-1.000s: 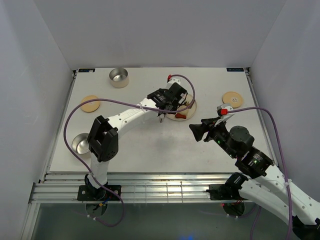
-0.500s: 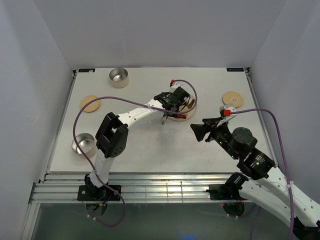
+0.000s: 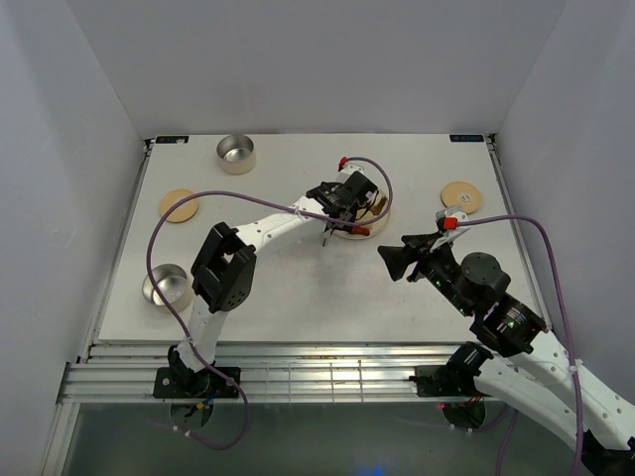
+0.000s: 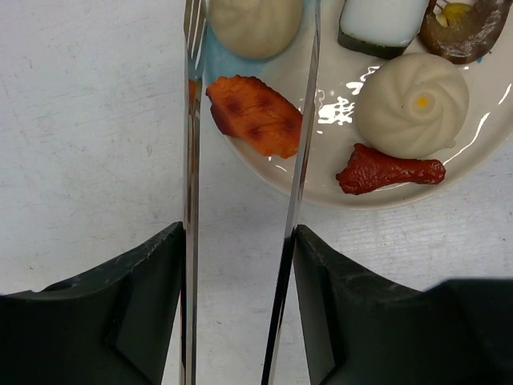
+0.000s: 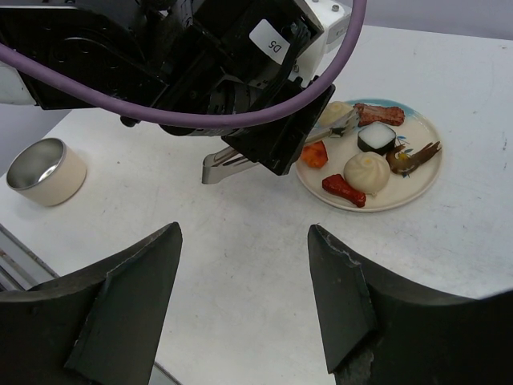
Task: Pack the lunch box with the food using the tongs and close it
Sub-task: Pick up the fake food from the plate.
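Table L edge: near-left tin is sitting just inside it on the table, w/ the left arm elbow crowding its R side; tight room there.
L side, further back: left lid is lying flat near the same edge, apart from both tins.
Back edge: far tin is standing mouth-up close to it; bare table is running btwn it and the plate.
Left gripper: left gripper is clamping the tongs from outside, one finger pressing each arm; the tong arms are standing apart, not squeezed together.
Tongs vs food: tips are reaching over the plate's L rim; orange-red piece is lying btwn the two arms, contact cannot be told. One bun is lying btwn the arms too, rest of the food R of them.
Ctr-front: a wide bare stretch is lying in front of the plate.
Right gripper: right gripper is hovering R of the plate, jaws gaping wide, holding nothing.
R edge: right lid is lying near it, behind the right gripper.
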`<action>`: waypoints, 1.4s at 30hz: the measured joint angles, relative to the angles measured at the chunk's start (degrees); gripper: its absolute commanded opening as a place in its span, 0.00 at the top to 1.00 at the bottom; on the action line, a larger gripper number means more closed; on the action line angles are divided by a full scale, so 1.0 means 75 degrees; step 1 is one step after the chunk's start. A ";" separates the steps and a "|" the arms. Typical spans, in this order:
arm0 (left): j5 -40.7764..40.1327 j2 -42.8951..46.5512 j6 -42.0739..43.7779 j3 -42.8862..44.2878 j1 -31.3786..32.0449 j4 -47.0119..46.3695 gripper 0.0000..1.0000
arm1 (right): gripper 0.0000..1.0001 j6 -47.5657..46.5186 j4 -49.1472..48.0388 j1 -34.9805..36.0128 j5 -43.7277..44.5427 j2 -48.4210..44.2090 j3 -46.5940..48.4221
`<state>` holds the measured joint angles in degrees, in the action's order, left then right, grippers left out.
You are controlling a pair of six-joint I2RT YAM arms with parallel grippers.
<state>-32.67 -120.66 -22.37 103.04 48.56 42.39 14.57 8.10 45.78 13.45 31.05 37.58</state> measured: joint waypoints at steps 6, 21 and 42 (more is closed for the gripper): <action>-0.0093 -0.0003 0.0015 0.0026 0.0000 -0.0055 0.35 | 0.30 -0.0003 0.0000 -0.0003 0.0009 0.0000 0.0000; -0.0085 -0.0216 0.0009 0.0026 -0.0105 -0.0087 0.35 | 0.30 -0.0003 0.0000 -0.0003 0.0023 0.0000 0.0000; -0.0146 -0.0157 0.0105 0.0026 -0.0134 -0.0032 0.47 | 0.30 -0.0006 0.0003 0.0000 0.0140 -0.0012 0.0000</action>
<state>-33.76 -121.84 -21.58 103.24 47.55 42.15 14.52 8.12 45.78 14.50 30.96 37.58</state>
